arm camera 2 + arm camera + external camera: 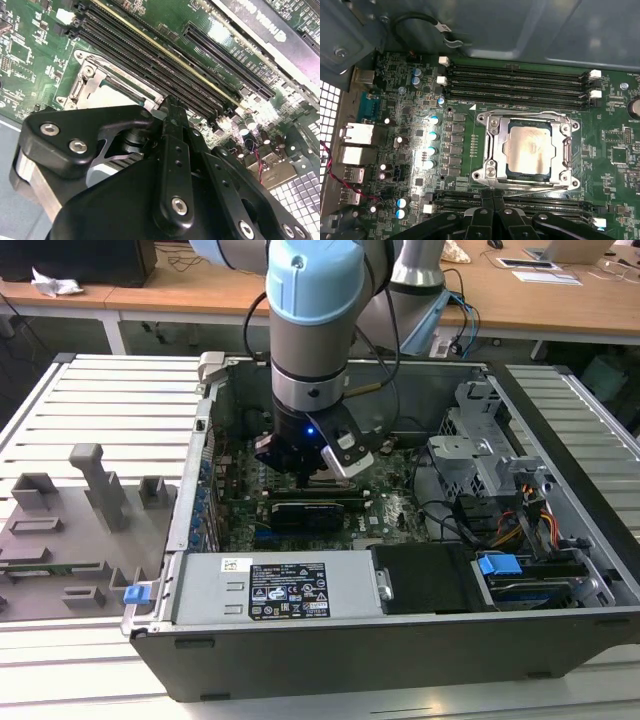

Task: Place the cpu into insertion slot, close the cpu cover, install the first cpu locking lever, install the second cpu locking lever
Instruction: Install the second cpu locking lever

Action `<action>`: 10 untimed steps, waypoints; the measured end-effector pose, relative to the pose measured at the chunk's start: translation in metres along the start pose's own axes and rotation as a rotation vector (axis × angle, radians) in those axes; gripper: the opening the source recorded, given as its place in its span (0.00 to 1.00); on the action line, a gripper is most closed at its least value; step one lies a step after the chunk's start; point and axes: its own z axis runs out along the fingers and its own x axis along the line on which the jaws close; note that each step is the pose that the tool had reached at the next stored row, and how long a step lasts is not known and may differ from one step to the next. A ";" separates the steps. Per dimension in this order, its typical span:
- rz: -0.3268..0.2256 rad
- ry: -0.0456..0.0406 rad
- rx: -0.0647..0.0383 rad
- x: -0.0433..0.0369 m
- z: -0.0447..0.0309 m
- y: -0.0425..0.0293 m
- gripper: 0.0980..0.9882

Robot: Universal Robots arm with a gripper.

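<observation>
In the first wrist view the cpu (530, 150), a pale silver square, lies inside the insertion slot (481, 175) on the green board. The silver cpu cover (496, 145) is down flat around it. A thin metal locking lever (535, 188) runs along the socket edge nearest my gripper (493, 194), whose two black fingers are shut together with their tips right at that lever. In the second wrist view my gripper (170, 102) stands over the socket's edge, beside the cover (85, 87). In the exterior view my gripper (305, 475) is low inside the open computer case.
Long black memory slots (515, 80) flank the socket on two sides. A black card (305, 510) lies beside the gripper. The case walls (200, 490), a drive cage (480, 450) and cables (520, 520) enclose the board. Grey fixtures (95, 490) stand on the exterior view's left.
</observation>
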 end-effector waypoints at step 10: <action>-0.016 -0.0004 -0.041 0.0041 0.0120 -0.0023 0.01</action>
